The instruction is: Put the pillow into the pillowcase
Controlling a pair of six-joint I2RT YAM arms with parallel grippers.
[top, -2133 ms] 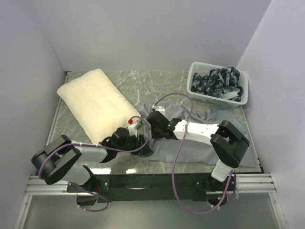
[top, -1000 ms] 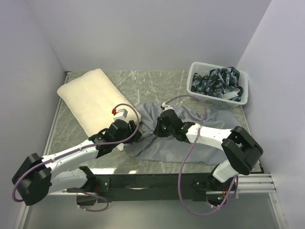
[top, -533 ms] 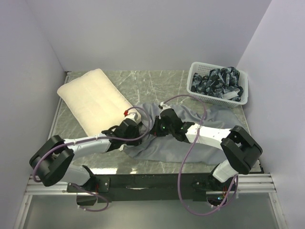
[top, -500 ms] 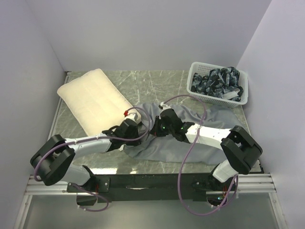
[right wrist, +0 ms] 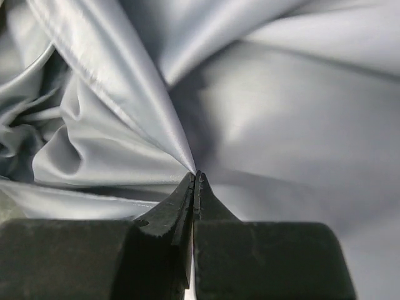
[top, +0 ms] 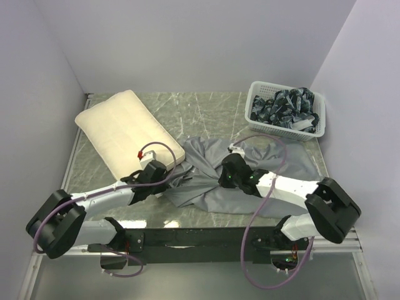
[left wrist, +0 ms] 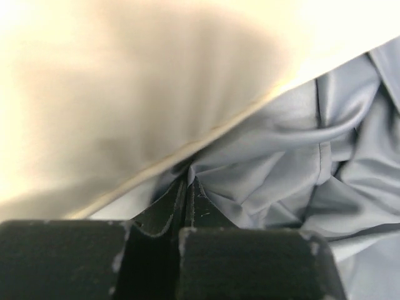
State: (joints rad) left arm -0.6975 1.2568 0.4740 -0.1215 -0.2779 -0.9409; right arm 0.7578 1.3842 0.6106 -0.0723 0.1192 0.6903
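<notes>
At the table's 10 o'clock: the large cream rectangular soft pillow (top: pixel 125 128) lies flat, fully outside the case.

At its 5 o'clock corner, the left gripper (top: pixel 167 179) was spread a second ago. It's now pressed together on a fold of the plain grey smooth fabric pillowcase (top: pixel 203 156), right at the pillow's seam.

Centre: the right gripper (top: pixel 219 181) is pinching a second fold of the same cloth. It has dragged back toward 5 o'clock, so the grey fabric now bunches into a ridge between the two arms.

My read is that both hands have the case and can start spreading its mouth. Insertion hasn't begun.

At 2 o'clock there's a white plastic lattice basket (top: pixel 257 94) of dark patterned cloth, untouched.

View differences:
- Top view gives the layout, but both sets of fingertips are hidden under the wrists.
- Left wrist view shows the tips (left wrist: pixel 187 187) meeting just under the pillow edge, with grey folds converging there.
- Right wrist view shows creases radiating from its closed tips (right wrist: pixel 195 181), so the cloth looks taut.
- No view shows whether one layer or both are caught, or where the opening lies.
</notes>
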